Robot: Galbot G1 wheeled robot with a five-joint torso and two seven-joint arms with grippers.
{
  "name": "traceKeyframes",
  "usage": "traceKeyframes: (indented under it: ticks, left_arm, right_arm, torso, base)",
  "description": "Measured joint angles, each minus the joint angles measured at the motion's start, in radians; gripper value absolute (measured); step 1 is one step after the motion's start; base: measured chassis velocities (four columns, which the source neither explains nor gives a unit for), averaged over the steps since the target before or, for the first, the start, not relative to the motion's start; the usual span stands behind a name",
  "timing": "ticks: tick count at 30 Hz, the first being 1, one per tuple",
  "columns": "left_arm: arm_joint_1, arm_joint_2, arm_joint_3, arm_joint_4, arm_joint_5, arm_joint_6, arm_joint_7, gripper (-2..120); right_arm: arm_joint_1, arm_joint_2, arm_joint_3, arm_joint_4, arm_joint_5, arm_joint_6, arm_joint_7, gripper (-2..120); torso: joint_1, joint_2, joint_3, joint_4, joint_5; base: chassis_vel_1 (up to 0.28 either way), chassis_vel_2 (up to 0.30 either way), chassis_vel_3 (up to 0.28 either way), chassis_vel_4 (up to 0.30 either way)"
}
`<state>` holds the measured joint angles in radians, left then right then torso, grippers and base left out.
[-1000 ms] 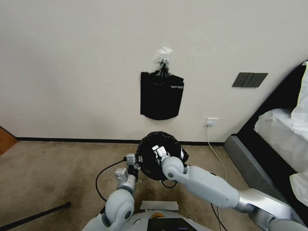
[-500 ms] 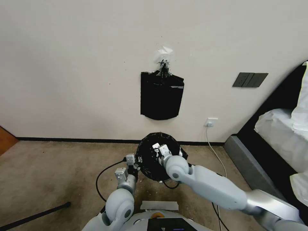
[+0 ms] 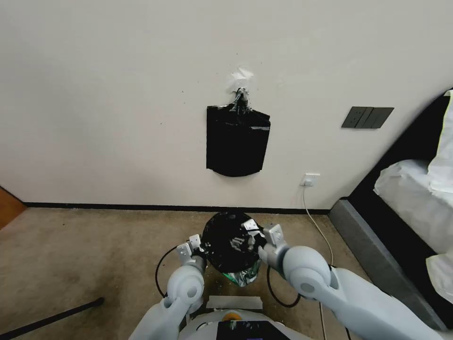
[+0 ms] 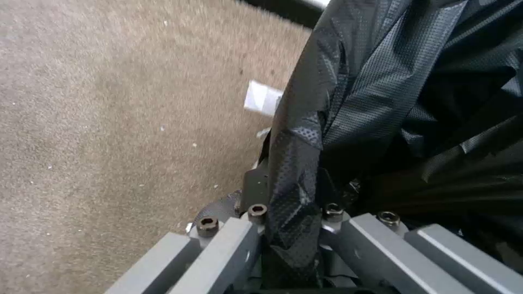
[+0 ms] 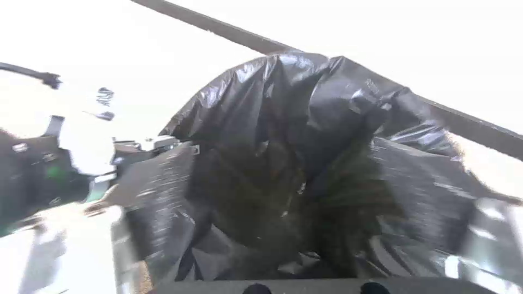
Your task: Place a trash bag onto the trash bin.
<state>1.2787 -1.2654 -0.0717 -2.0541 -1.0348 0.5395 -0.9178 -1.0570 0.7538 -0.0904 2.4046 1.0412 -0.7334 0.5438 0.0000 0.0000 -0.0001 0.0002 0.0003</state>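
The black glossy trash bag (image 3: 229,241) is spread open on the carpet in front of me, its mouth facing up. A crumpled silvery-green fold hangs at its near side. The trash bin is hidden under the film. My left gripper (image 3: 199,247) is at the bag's left edge. In the left wrist view it is shut, with a strip of the bag (image 4: 291,204) pinched between its fingers (image 4: 240,245). My right gripper (image 3: 258,235) sits at the bag's right edge and stands open. The right wrist view looks into the bag's dark hollow (image 5: 294,171).
A flat black pack (image 3: 237,141) hangs on the wall above. A bed frame (image 3: 377,236) and white bedding stand at the right. A white cable (image 3: 314,212) runs from an outlet. A black cable loops by the left arm, and a dark rod (image 3: 52,318) lies on the left floor.
The right gripper has come out of the bag's middle and swung to its right edge. The bag has shifted toward me and bunched narrower. The left gripper has moved down.
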Motion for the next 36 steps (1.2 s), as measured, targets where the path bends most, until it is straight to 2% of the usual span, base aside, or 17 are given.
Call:
traceKeyframes:
  ticks: [4,7,10,11,14,15,17,19,22,23,24,27,28,31,34,35,36]
  left_arm:
    - [-0.012,0.0,0.0,0.025,-0.004,0.003,0.009,1]
    - [-0.01,-0.003,-0.003,0.036,-0.007,0.004,0.031,7]
    - [0.003,-0.006,-0.005,0.039,0.003,0.0,0.06,23]
    - [0.003,-0.006,-0.005,0.039,0.003,0.0,0.06,23]
    - [0.023,0.016,-0.008,0.014,0.061,-0.037,0.139,35]
    - [0.023,0.016,-0.008,0.014,0.061,-0.037,0.139,35]
    - [0.046,0.046,-0.013,-0.01,0.179,-0.083,0.241,46]
    - [0.054,0.057,-0.018,-0.02,0.208,-0.094,0.266,49]
    - [0.13,0.094,-0.064,-0.066,0.384,-0.216,0.4,64]
    - [0.13,0.094,-0.064,-0.066,0.384,-0.216,0.4,64]
    - [0.178,0.098,-0.095,-0.068,0.474,-0.305,0.467,70]
    - [0.303,0.083,-0.194,-0.06,0.706,-0.507,0.593,83]
    - [0.303,0.083,-0.194,-0.06,0.706,-0.507,0.593,83]
    - [0.4,0.031,-0.288,-0.05,0.873,-0.659,0.652,97]
    - [0.408,0.025,-0.296,-0.05,0.883,-0.67,0.655,97]
    - [0.481,-0.029,-0.35,-0.052,0.944,-0.753,0.681,99]
    - [0.521,-0.061,-0.371,-0.055,0.972,-0.792,0.691,100]
  right_arm:
    - [-0.035,-0.002,0.034,0.007,-0.013,0.0,-0.016,100]
    - [-0.051,-0.002,0.053,0.01,-0.014,0.0,-0.018,100]
    - [-0.069,0.003,0.076,0.013,-0.019,0.002,-0.02,100]
    - [-0.069,0.003,0.076,0.013,-0.019,0.002,-0.02,100]
    - [-0.11,0.025,0.113,0.005,-0.065,0.026,-0.043,100]
    - [-0.11,0.025,0.113,0.005,-0.065,0.026,-0.043,100]
    - [-0.165,0.058,0.151,-0.021,-0.155,0.076,-0.084,100]
    - [-0.189,0.072,0.165,-0.033,-0.2,0.103,-0.104,100]
    - [-0.319,0.163,0.237,-0.112,-0.503,0.246,-0.188,100]
    - [-0.319,0.163,0.237,-0.112,-0.503,0.246,-0.188,100]
    - [-0.376,0.213,0.279,-0.157,-0.659,0.342,-0.244,100]
    - [-0.5,0.344,0.4,-0.266,-0.887,0.577,-0.328,100]
    - [-0.5,0.344,0.4,-0.266,-0.887,0.577,-0.328,100]
    - [-0.616,0.474,0.539,-0.339,-0.966,0.794,-0.377,100]
    - [-0.622,0.481,0.546,-0.342,-0.968,0.805,-0.379,100]
    - [-0.686,0.561,0.606,-0.355,-0.986,0.905,-0.402,100]
    - [-0.712,0.597,0.61,-0.355,-0.995,0.936,-0.409,100]
  torso:
    - [0.0,0.0,0.0,-0.0003,-0.0003]
    - [0.0,0.0,0.0,-0.0002,-0.0003]
    - [0.0,0.0,0.0,-0.0002,-0.0003]
    - [0.0,0.0,0.0,-0.0002,-0.0003]
    - [0.0,0.0,0.0,-0.0001,-0.0004]
    - [0.0,0.0,0.0,-0.0001,-0.0004]
    - [0.0,0.0,0.0,-0.0001,-0.0005]
    - [0.0,0.0,0.0,-0.0001,-0.0005]
    - [0.0,0.0,0.0,-0.0003,-0.0002]
    - [0.0,0.0,0.0,-0.0003,-0.0002]
    - [0.0,0.0,0.0,-0.0005,-0.0001]
    - [0.0,0.0,0.0,0.0001,0.0001]
    - [0.0,0.0,0.0,0.0001,0.0001]
    - [0.0,0.0,0.0,-0.0008,-0.0002]
    - [0.0,0.0,0.0,-0.0007,-0.0003]
    - [0.0,0.0,0.0,-0.0004,-0.0007]
    - [0.0,0.0,0.0,-0.0001,-0.0002]
  base:
    - [0.0,0.0,0.0,0.0]
    - [0.0,0.0,0.0,0.0]
    - [0.0,0.0,0.0,0.0]
    - [0.0,0.0,0.0,0.0]
    - [0.0,0.0,0.0,0.0]
    - [0.0,0.0,0.0,0.0]
    - [0.0,0.0,0.0,0.0]
    - [0.0,0.0,0.0,0.0]
    - [0.0,0.0,0.0,0.0]
    - [0.0,0.0,0.0,0.0]
    - [0.0,0.0,0.0,0.0]
    - [0.0,0.0,0.0,0.0]
    - [0.0,0.0,0.0,0.0]
    - [0.0,0.0,0.0,0.0]
    - [0.0,0.0,0.0,0.0]
    - [0.0,0.0,0.0,0.0]
    - [0.0,0.0,0.0,0.0]
